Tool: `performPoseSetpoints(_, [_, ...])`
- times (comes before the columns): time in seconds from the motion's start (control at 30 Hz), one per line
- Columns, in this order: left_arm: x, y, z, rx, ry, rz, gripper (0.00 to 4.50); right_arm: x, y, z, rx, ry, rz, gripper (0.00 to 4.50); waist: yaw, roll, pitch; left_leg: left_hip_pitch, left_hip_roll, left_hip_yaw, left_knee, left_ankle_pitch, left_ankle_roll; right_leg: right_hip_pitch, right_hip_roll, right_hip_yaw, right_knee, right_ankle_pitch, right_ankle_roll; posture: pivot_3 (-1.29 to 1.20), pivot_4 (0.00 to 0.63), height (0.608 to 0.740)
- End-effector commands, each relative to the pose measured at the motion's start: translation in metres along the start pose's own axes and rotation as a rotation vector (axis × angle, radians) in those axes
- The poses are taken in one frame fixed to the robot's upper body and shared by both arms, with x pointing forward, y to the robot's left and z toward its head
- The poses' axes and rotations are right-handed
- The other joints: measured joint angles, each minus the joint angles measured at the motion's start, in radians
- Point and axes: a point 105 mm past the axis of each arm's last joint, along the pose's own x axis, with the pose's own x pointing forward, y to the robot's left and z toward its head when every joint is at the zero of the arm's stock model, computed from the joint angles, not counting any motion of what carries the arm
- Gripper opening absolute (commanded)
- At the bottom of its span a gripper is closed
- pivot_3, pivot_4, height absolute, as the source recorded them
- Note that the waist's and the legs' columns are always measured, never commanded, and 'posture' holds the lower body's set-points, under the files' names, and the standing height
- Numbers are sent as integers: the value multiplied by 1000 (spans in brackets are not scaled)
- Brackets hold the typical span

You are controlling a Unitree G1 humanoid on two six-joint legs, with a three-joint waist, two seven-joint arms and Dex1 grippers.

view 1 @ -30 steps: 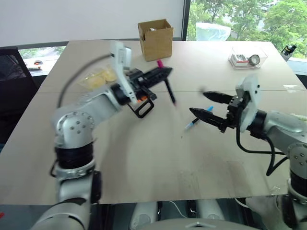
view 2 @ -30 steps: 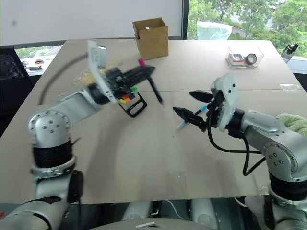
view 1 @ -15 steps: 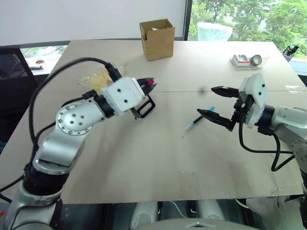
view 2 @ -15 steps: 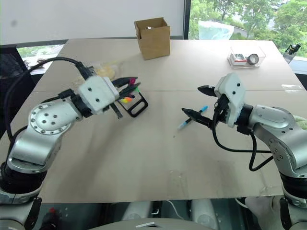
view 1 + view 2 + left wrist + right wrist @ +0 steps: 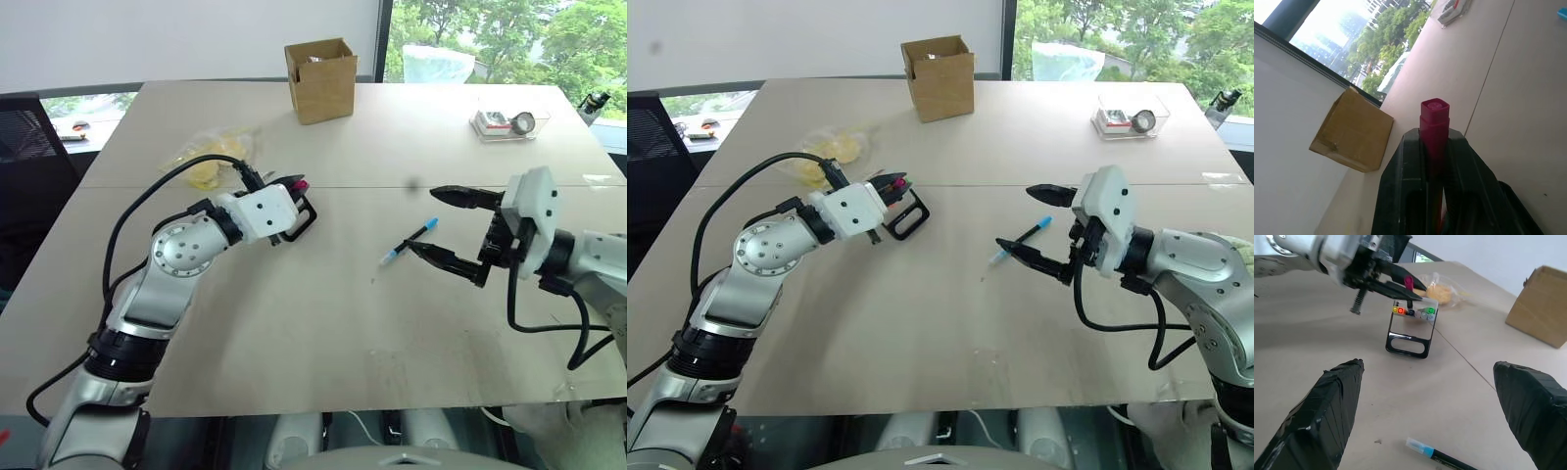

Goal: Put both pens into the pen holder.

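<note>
Tabletop (image 5: 323, 323): left gripper (image 5: 1434, 147) pinches pink-capped pen (image 5: 1434, 122).

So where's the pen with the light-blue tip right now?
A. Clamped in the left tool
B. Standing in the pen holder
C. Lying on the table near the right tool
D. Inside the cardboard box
C: the blue-tipped pen lies flat on the table, just ahead of the open right tool, which is not touching it.

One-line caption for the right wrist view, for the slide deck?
Open right gripper hovers over the blue-capped pen on the table while the left gripper holds the pink-capped pen above the pen holder.
</note>
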Motion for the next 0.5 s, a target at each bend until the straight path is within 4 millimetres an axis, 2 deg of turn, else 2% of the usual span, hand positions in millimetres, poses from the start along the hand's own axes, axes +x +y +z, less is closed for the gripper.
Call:
performPoseSetpoints(0.03, [0, 15, 6, 32, -42, 59, 1651, -7, 2, 12, -82, -29, -18, 4500, 0, 0, 0, 0, 0, 0, 0, 0, 0, 0, 0, 0, 0, 0, 0, 0, 150, 740])
performPoseSetpoints(0.07, [0, 17, 7, 26, -49, 63, 2136, -8, 3, 12, -83, -28, -20, 4500, 0, 0, 0, 0, 0, 0, 0, 0, 0, 0, 0, 0, 0, 0, 0, 0, 150, 740])
performPoseSetpoints(0.1, [0, 19, 15, -35, -82, 52, 2319, -10, 3, 10, -81, -20, -32, 4500, 0, 0, 0, 0, 0, 0, 0, 0, 0, 0, 0, 0, 0, 0, 0, 0, 150, 740])
performPoseSetpoints(0.23, [2, 11, 43, -455, -149, -155, 3650, -19, 1, 4, -68, 13, -82, 4500, 2, -1, 0, -2, 1, -2, 2, 0, 0, 0, 0, -2, 1, 0, 0, 0, 150, 740])
performPoseSetpoints(0.27, [2, 7, 49, -552, -134, -233, 3650, -22, 1, 3, -62, 20, -99, 4500, 2, -1, 0, -2, 1, -2, 2, 0, 0, 0, -1, -2, 1, 0, 0, 0, 150, 740])
performPoseSetpoints(0.37, [8, -2, 67, -681, -30, -438, 3650, -32, 0, 0, -55, 38, -158, 4500, 1, -1, 0, -2, 0, -3, 3, 0, 0, 1, 0, -2, 1, 0, 1, 0, 150, 740])
performPoseSetpoints(0.43, [20, -2, 76, -759, 52, -513, 3650, -41, 3, -1, -58, 59, -190, 4500, 4, -2, 1, -1, 0, -4, 4, 0, 0, 1, 1, -2, 2, -1, 2, 0, 150, 740])
performPoseSetpoints(0.5, [34, -9, 77, -749, 187, -558, 3650, -49, 5, -2, -60, 77, -222, 4500, 0, -2, 1, -1, 0, -5, 5, 0, 0, 2, 1, -3, 2, -2, 5, 0, 150, 740])
